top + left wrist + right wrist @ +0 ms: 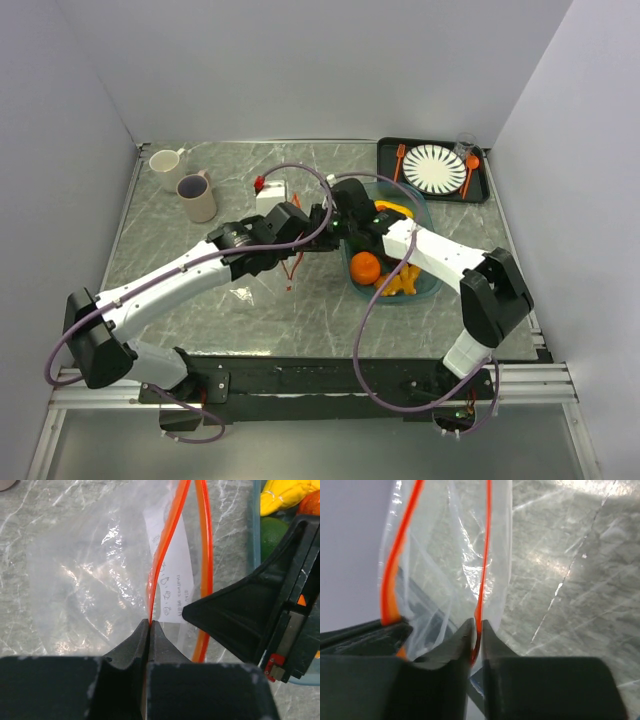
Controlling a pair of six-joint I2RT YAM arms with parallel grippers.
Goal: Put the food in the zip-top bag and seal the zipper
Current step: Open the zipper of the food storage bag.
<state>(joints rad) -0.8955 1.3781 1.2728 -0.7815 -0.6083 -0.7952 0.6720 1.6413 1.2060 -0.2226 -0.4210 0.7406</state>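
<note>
- Left gripper (150,628) has its two dark fingers pressed together, pinching one side of the zipper (167,535), the thin orange-red strip along the bag's mouth
- Right gripper (476,631) is nearly closed, still closing on the opposite side of that strip, which rises straight up from between its fingertips
- The two grippers sit near each other at the middle of the table (200,320), a grey marbled surface, with the arms reaching in from either side
- The zip-top bag (90,580) is clear and floppy and spreads away from the left gripper over the table; its two mouth strips stand apart, so the mouth is held open between the grippers
- A white printed label (172,580) shows through the plastic
- The food is outside the bag, in a translucent teal tray (256,525) just beside the bag on the right arm's side
- In the tray, an orange (365,267) lies near the bag, yellow pieces (402,282) lie at the near end, and a green fruit (270,534) sits by the rim
- At the far left of the table stand two cups (197,197)
- At the far right is a black tray (385,150) holding a striped plate (433,168), with an orange fork (399,160) and spoon (470,172) on either side of it
</note>
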